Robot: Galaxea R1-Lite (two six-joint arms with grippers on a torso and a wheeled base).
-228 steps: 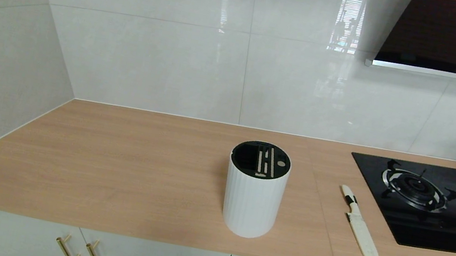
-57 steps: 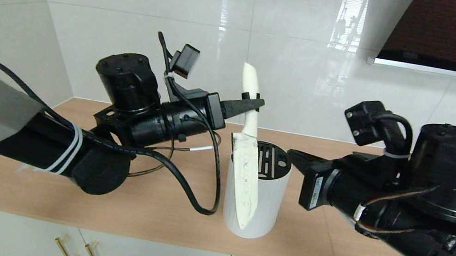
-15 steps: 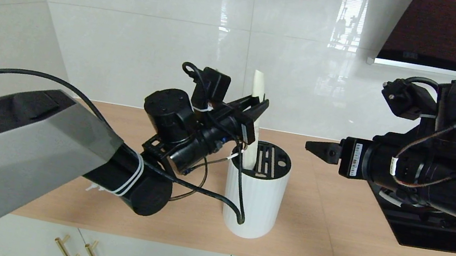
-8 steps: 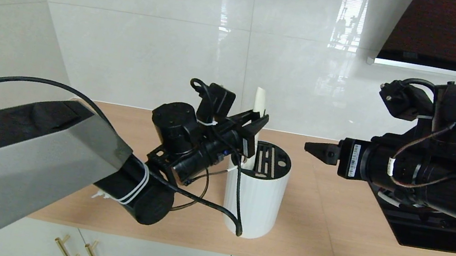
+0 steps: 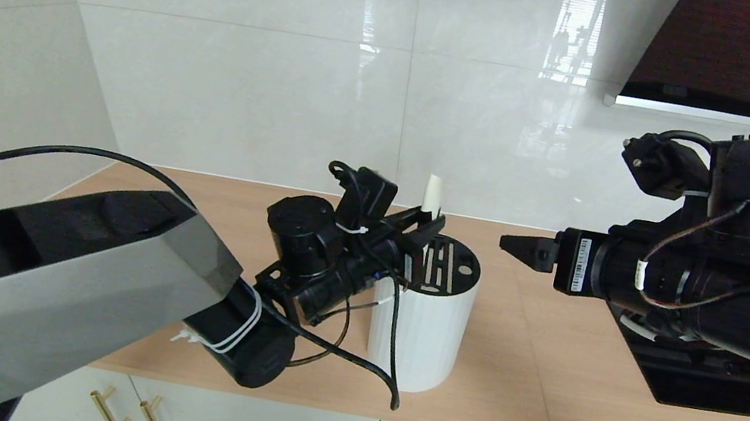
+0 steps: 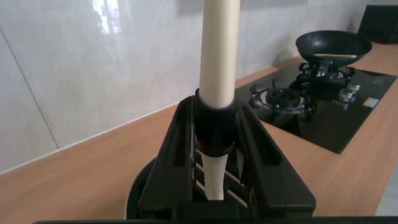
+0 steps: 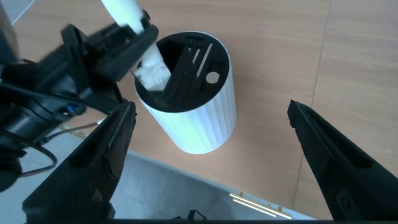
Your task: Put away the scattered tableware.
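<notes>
A white ribbed cylindrical knife holder [image 5: 421, 327] with a black slotted top stands on the wooden counter [image 5: 181, 261]. My left gripper [image 5: 422, 225] is just above its rim, shut on a knife at the black band of its cream handle [image 5: 433, 193]. The knife stands upright, its speckled blade [image 7: 153, 71] down inside the holder's [image 7: 202, 118] large opening. In the left wrist view the handle [image 6: 219, 50] rises between my fingers [image 6: 177, 143]. My right gripper [image 5: 511, 244] hovers open to the right of the holder, at top height, with nothing in it.
A black gas hob [image 5: 699, 387] is set into the counter at the right, with a dark pan [image 6: 333, 42] on its far burner. White tiled wall runs behind and along the left. Bare counter lies left of the holder.
My left gripper has come down with the knife, sinking the blade deeper into the holder. The right arm has barely moved. Long before, the knife lay on the counter beside the hob.
</notes>
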